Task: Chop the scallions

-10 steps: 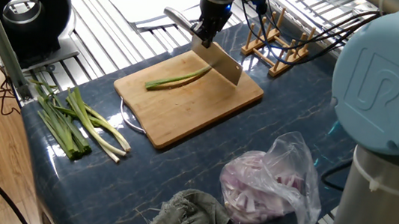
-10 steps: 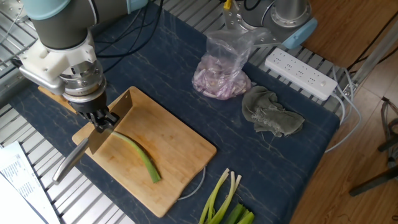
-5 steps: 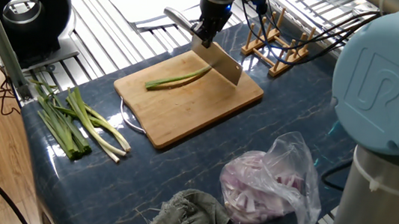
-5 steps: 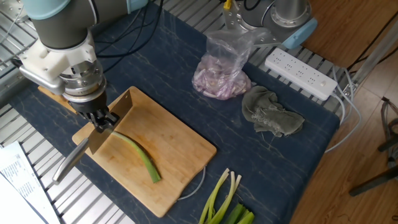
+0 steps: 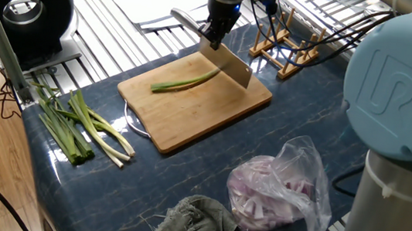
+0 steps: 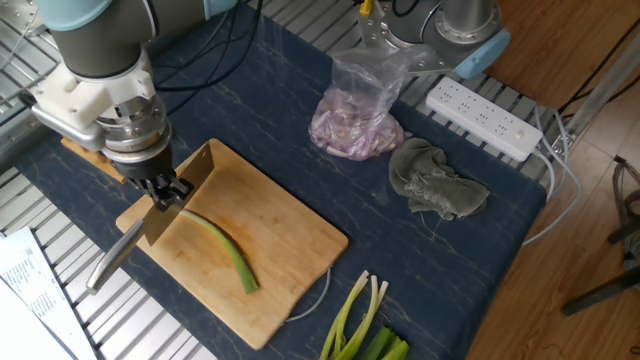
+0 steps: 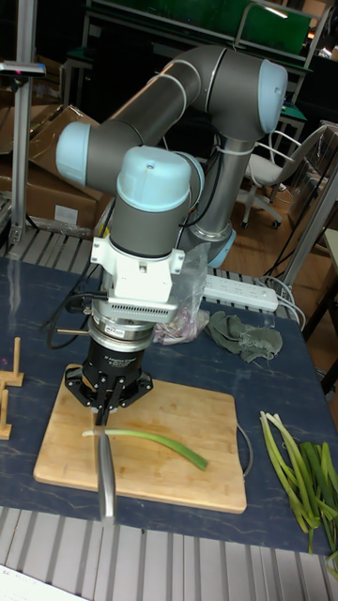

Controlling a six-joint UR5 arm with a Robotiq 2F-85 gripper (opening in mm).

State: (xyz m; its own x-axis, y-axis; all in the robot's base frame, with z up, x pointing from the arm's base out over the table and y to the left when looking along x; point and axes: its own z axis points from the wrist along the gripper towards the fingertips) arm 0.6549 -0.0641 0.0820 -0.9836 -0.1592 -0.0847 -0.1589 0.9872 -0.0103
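Dark marbled surface in a lab, metal slats around it, a wooden board in the middle. The hand is clenched on a knife, blade down at the pale end of one scallion lying across the board. The blade meets the stalk at or just beside its tip; can't tell if it has bitten in. No cut bits show on the board, so chopping looks barely begun: this stalk is whole, nearly all of it left. More scallions lie in a bunch on the surface near the board's corner, untouched. One container: a clear plastic bag, open-topped, holding pink-purple onion slices, well apart from the board. A grey rag lies beside the bag. A wooden rack stands behind the board.
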